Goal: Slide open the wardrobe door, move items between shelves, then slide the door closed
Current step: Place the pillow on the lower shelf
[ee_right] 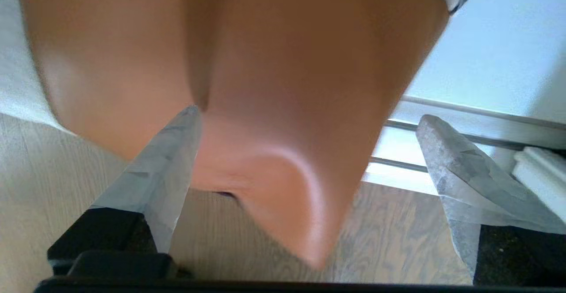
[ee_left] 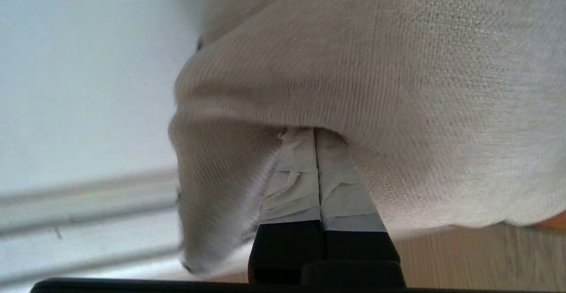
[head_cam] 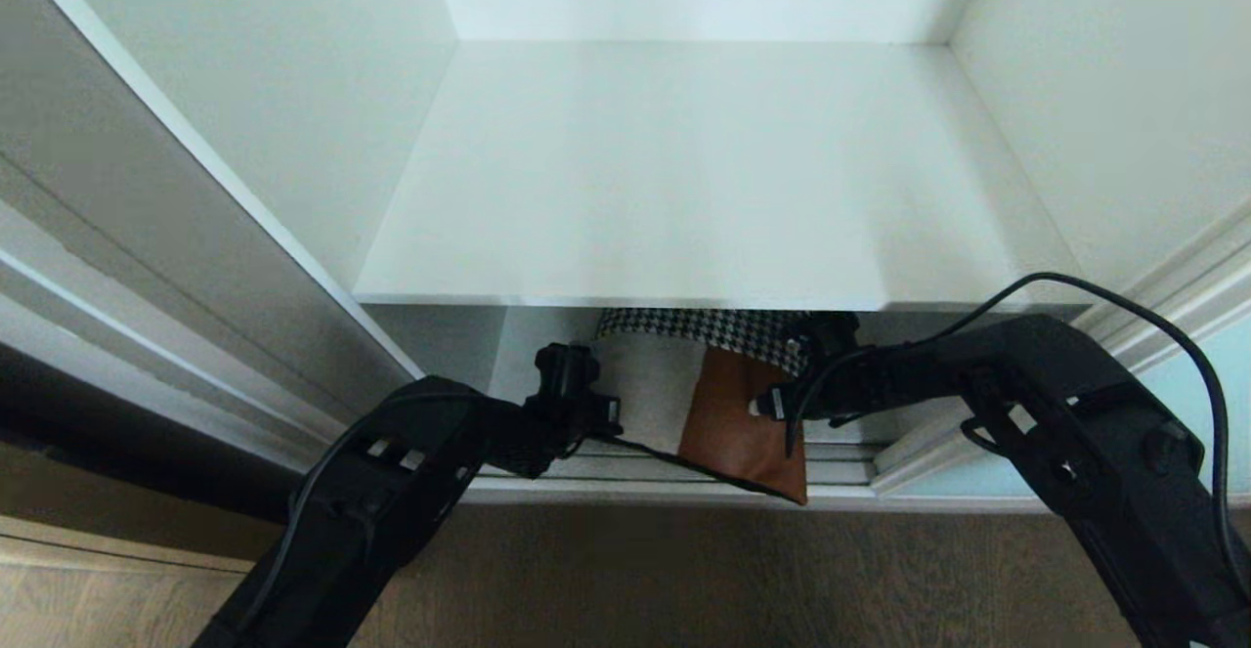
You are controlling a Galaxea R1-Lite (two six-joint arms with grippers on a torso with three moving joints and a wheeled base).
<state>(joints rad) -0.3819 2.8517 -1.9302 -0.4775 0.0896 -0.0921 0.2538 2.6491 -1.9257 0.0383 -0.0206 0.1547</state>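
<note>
The sliding wardrobe door of pale aqua glass stands pushed aside at the right, so the wardrobe is open. A broad white shelf spans the inside. Just below its front edge hangs the patchwork cushion, with houndstooth on top, cream on the left and rust-orange on the right. My left gripper is shut, its taped fingertips buried in a fold of the cream cloth. My right gripper stands open around the orange corner, one finger touching it, the other finger apart.
Metal door rails run along the wardrobe's bottom front edge. The brown wood-grain floor lies below both arms. The white side wall and frame rise on the left. The aqua door is close beside the right gripper.
</note>
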